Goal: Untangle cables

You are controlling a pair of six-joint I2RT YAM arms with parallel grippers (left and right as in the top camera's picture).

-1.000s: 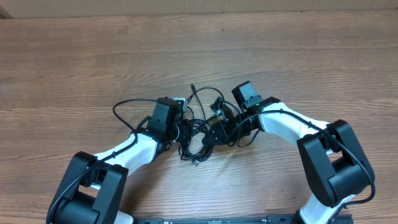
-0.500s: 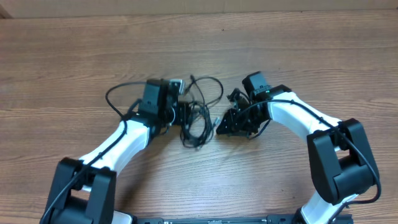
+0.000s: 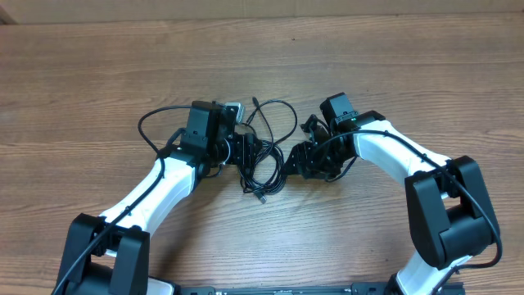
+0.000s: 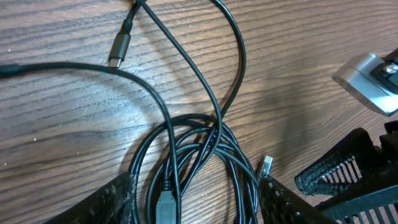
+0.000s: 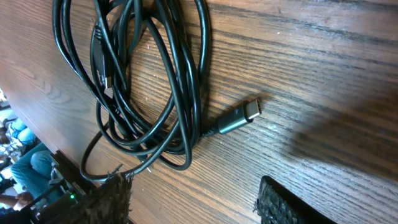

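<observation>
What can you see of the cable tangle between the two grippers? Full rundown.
The cables are thin, glossy black cords wound into a loose, flat coil of overlapping loops lying on the wooden table. Further strands loop out of the coil. A grey metal-tipped plug lies free beside it, and a second plug lies further off. The left gripper is open and straddles the coil's edge without clamping it.

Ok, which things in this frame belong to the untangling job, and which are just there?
Belongs to the job:
- cables, thin and black, in loose overlapping loops
- left gripper, open over them
- right gripper, open beside them

Just there:
- arm cords, thicker, fixed to the robot
- wooden table
</observation>
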